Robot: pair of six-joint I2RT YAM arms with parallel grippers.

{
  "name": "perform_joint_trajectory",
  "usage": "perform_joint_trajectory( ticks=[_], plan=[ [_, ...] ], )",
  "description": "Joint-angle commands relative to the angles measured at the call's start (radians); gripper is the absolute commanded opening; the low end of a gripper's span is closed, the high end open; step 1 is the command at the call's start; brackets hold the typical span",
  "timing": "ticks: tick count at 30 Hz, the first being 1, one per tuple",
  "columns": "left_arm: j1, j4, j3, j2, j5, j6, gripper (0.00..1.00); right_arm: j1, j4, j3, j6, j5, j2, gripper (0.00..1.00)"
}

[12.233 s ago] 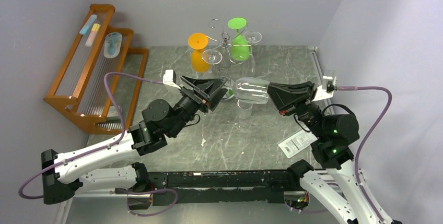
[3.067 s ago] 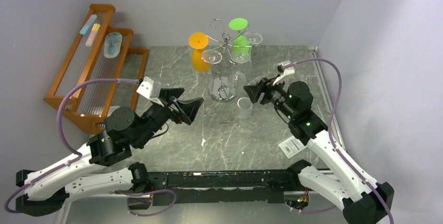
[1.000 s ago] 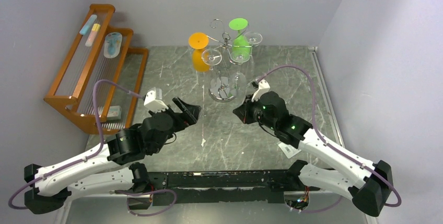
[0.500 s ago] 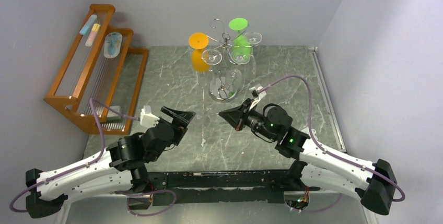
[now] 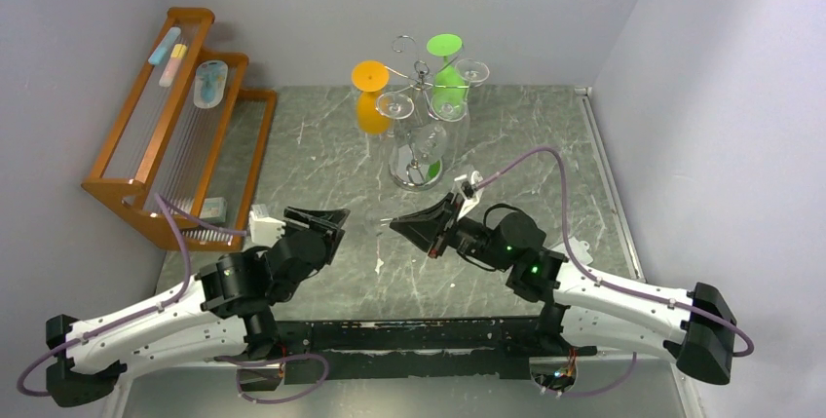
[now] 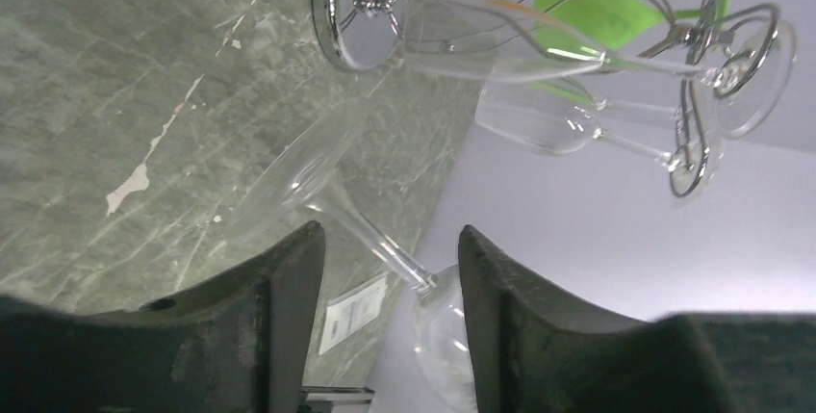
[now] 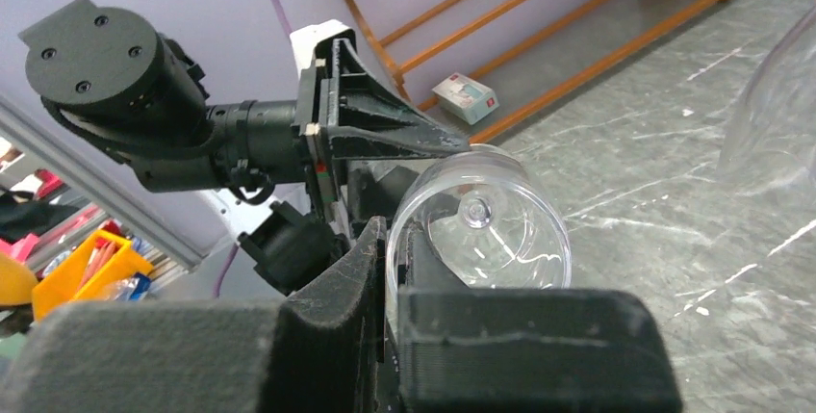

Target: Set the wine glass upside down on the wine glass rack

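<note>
While the right gripper [image 7: 393, 269] is clamped on the rim of the wine glass [image 7: 481, 230], holding it on its side in the air above the table [image 5: 526, 135], the left gripper [image 6: 385, 240] has its jaws parted short of the glass, with nothing between them. The wire rack [image 5: 421, 75], hung with an orange glass [image 5: 369, 79] and a green glass [image 5: 446, 87], stands just beyond.
</note>
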Motion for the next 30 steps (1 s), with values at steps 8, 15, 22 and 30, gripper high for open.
perform_joint_trajectory(
  ticks=[8,15,22,30],
  plan=[
    [0.000,-0.047,0.022,0.020,-0.113,-0.085,0.43,0.047,0.189,0.000,-0.033,-0.053,0.030,0.00],
    [0.000,-0.115,0.056,0.050,-0.116,-0.131,0.55,0.064,0.239,-0.007,-0.049,-0.046,0.041,0.00],
    [0.000,-0.124,0.063,0.052,-0.150,-0.168,0.43,0.070,0.292,-0.023,-0.046,-0.096,0.055,0.00],
    [0.000,-0.038,0.044,0.019,-0.180,-0.152,0.32,0.075,0.361,-0.074,-0.065,-0.135,0.045,0.00]
  ],
)
